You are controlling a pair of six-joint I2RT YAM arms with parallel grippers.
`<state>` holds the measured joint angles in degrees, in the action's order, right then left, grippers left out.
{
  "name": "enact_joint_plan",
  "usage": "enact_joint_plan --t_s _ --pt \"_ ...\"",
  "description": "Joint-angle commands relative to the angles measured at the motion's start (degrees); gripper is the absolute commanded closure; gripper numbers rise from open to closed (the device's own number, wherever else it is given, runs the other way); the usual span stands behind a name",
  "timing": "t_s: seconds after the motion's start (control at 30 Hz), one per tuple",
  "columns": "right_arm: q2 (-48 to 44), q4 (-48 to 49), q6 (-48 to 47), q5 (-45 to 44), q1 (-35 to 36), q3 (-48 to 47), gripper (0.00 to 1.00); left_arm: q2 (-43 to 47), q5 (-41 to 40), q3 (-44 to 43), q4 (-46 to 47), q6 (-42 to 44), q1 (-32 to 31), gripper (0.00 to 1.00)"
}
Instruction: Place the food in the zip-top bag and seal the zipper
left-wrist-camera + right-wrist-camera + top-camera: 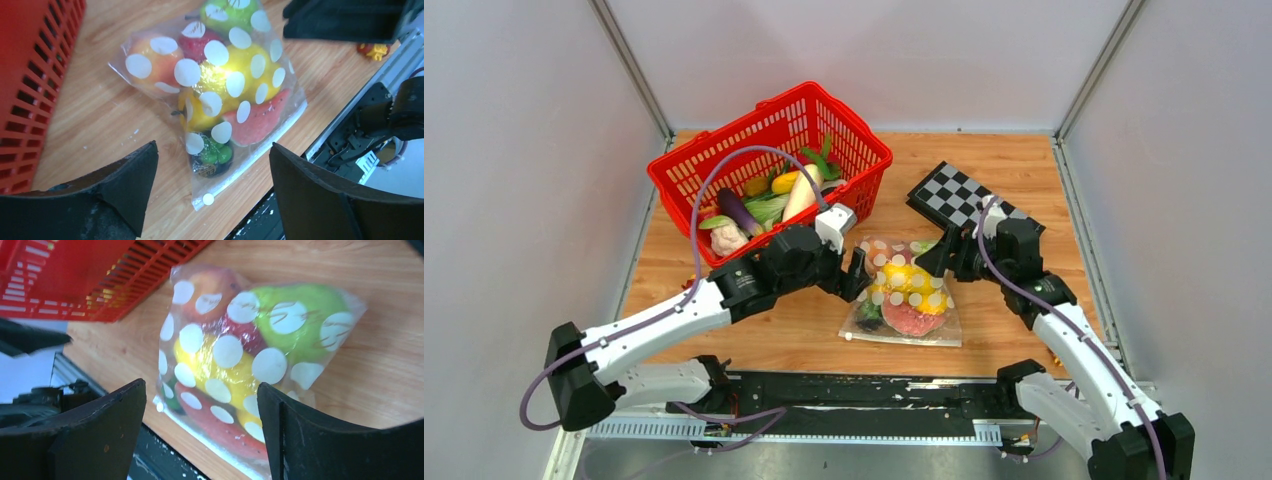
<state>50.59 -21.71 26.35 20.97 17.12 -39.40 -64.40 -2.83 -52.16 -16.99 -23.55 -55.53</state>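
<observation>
The left hand point(856, 275) is hovering just beside the left edge of the bag point(904, 290), its two fingers standing wide apart with nothing between them. The right hand point(929, 262) is hanging near the bag's far right corner, its fingers spread apart as well and gripping nothing. The bag, clear plastic printed with white dots, is lying flat on the wooden table point(804, 330) between the two hands, near the front edge. The food point(911, 280) is sitting inside it: yellow, red, green and orange toy fruits are pressing against the plastic, with a dark piece at the near left corner. The zipper point(250, 159) is running along the bag's near edge as a thin clear strip; whether it is pressed shut I cannot tell. A red basket point(769, 115) is standing at the far left of the table, holding toy vegetables point(774, 200). A checkerboard point(954, 192) is lying behind the right hand.
</observation>
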Motion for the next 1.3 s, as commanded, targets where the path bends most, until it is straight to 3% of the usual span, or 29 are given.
enact_joint_plan --t_s 0.0,0.1,0.17,0.43,0.6,0.8,0.93,1.27 --pt "-3.36 6.21 3.99 6.32 -0.07 3.96 0.14 2.84 -3.67 -5.58 -2.04 5.11 -0.11 0.09" --pt "-6.61 4.58 2.08 -0.85 -0.09 3.66 0.05 2.32 -7.36 -10.65 -6.99 8.21 0.47 0.01" --pt "-9.00 4.45 0.20 -4.85 -0.07 2.70 0.00 2.43 -7.75 -12.65 -8.02 9.59 1.38 0.00" --pt "-18.84 3.47 -6.00 -20.47 -0.06 -1.09 0.00 3.12 -6.20 -18.33 -11.45 7.59 9.43 0.00" --pt "-17.92 -3.67 -12.43 -27.04 -0.11 -7.30 0.00 5.37 -7.07 -19.65 -13.39 5.34 15.96 0.00" --pt "-8.11 -14.93 -15.63 -29.71 -0.08 -17.23 0.00 8.91 -9.74 -20.91 -16.31 5.39 21.87 0.00" --pt "-4.43 -16.43 -13.50 -28.37 -0.08 -18.75 0.00 9.24 -10.43 -20.71 -18.52 3.78 23.19 0.00" --pt "-8.92 -12.29 -9.71 -24.47 -0.10 -15.15 0.00 14.38 -19.53 -17.05 -21.66 -1.79 23.19 0.00"
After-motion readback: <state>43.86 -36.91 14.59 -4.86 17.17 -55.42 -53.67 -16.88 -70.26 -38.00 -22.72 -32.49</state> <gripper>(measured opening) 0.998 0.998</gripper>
